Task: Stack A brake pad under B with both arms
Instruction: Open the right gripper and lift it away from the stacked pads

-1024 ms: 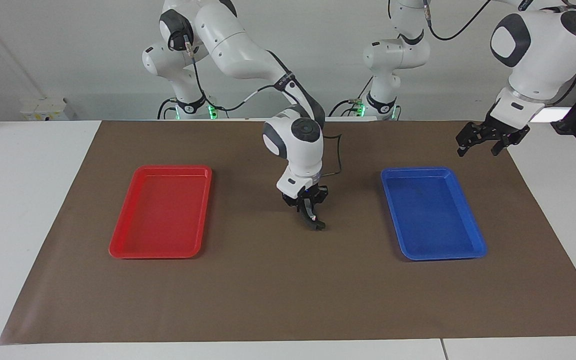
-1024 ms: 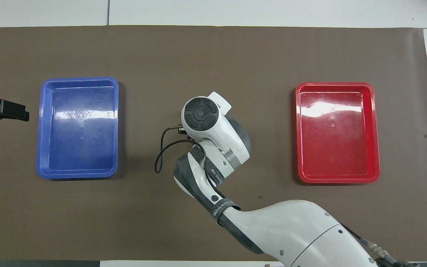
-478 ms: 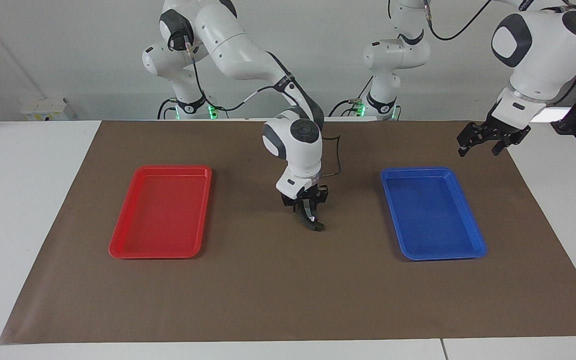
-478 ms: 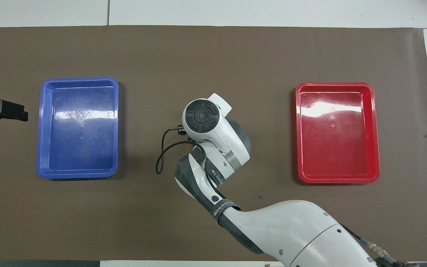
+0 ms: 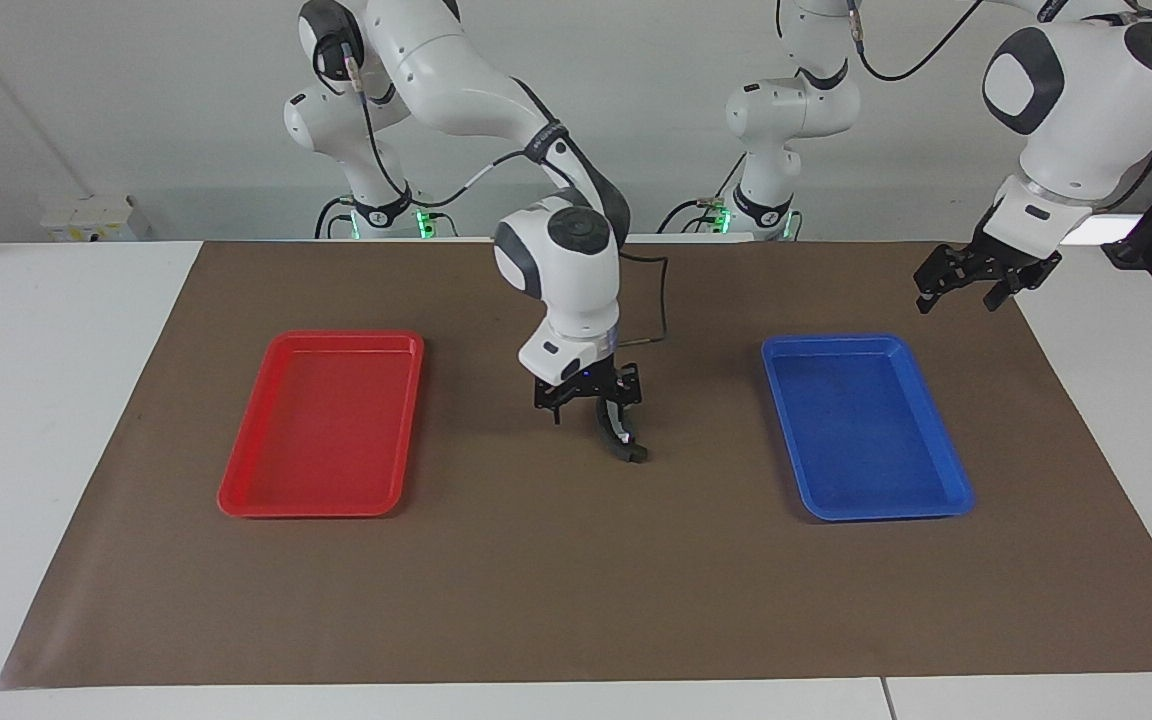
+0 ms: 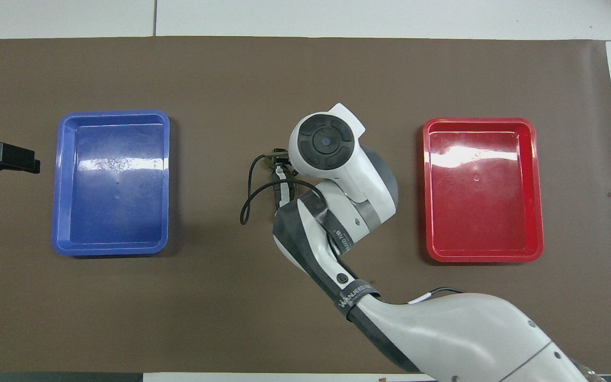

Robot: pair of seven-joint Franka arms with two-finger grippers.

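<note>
Brake piece B (image 5: 619, 432), the long curved black one with a grey strip and a small white spot, lies on the brown mat (image 5: 576, 580) at the middle of the bench, between the red tray (image 5: 321, 425) and the blue tray (image 5: 866, 430). In the overhead view most of it (image 6: 282, 187) shows beside the white wrist. Nothing of the short plain pad A can be made out as a separate thing; whether it lies under B cannot be told.

The right tool (image 5: 588, 403) hangs just above the end of B that is farther from the robots, shifted slightly toward the red tray. Its fingers are spread apart and hold nothing. One finger stands close beside that end of B; whether it touches the piece cannot be told. From above, the wrist hides this tool.

The left tool (image 5: 966, 285) waits in the air over the mat's edge at the left arm's end of the bench, past the blue tray's outer long side. Its fingers are parted and hold nothing. In the overhead view its tips (image 6: 3, 158) show beside the blue tray (image 6: 112, 183).

Both trays are bare.
</note>
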